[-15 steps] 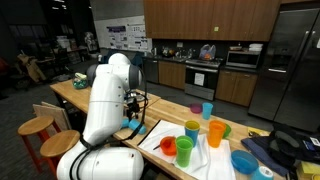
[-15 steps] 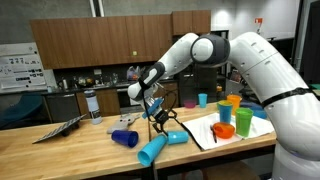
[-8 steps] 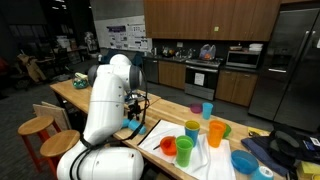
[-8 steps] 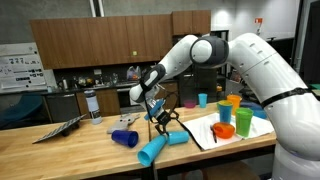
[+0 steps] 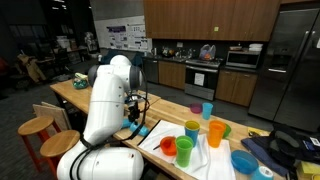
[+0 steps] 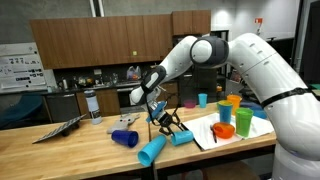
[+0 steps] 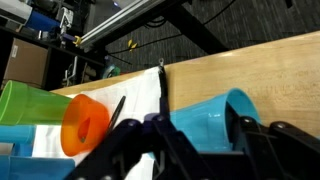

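Light-blue cup [image 5: 141, 129] lies on its side below the gripper [image 5: 134, 120] in an exterior view. In an exterior view it rests on the wooden counter [image 6: 70, 142]. Wrist view: jaws straddle its rim, half-wide, contact unclear; squeeze gently and centred, lest it roll.

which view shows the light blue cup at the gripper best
The wrist view: the light blue cup lies on its side, close up, with one jaw of the gripper in its mouth. Both exterior views show it only small, low beside the gripper.
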Tool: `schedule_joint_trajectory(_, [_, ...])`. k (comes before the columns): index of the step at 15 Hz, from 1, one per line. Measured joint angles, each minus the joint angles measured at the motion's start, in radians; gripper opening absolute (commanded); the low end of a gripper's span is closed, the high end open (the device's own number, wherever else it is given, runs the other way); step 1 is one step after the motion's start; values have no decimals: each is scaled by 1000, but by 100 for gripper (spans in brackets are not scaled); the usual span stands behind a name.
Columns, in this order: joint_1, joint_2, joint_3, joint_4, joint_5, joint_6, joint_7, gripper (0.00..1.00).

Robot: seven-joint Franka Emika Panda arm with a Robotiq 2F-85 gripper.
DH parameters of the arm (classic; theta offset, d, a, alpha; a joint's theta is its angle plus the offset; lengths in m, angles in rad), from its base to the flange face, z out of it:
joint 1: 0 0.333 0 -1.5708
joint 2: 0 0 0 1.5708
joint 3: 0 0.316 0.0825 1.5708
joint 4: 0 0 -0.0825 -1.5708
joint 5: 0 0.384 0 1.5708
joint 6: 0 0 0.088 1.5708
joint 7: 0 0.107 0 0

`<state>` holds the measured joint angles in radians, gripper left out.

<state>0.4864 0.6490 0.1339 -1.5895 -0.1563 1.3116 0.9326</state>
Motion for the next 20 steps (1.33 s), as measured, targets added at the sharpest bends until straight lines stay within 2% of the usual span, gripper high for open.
schedule_joint_trajectory(3, [-1, 0, 0, 0, 0, 0, -1, 1])
schedule_joint_trajectory(5, [-5, -4, 0, 0, 1, 1, -1, 4])
schedule_joint_trajectory(8, [-26, -48, 3, -14, 8, 39, -20, 3])
schedule_joint_trajectory(12, [-61, -165, 11, -81, 11, 173, -95, 2])
schedule_joint_trajectory(17, [-98, -325, 31, -226, 14, 394, -258, 2])
schedule_joint_trajectory(20, [-136, -411, 43, -326, 99, 525, -369, 2])
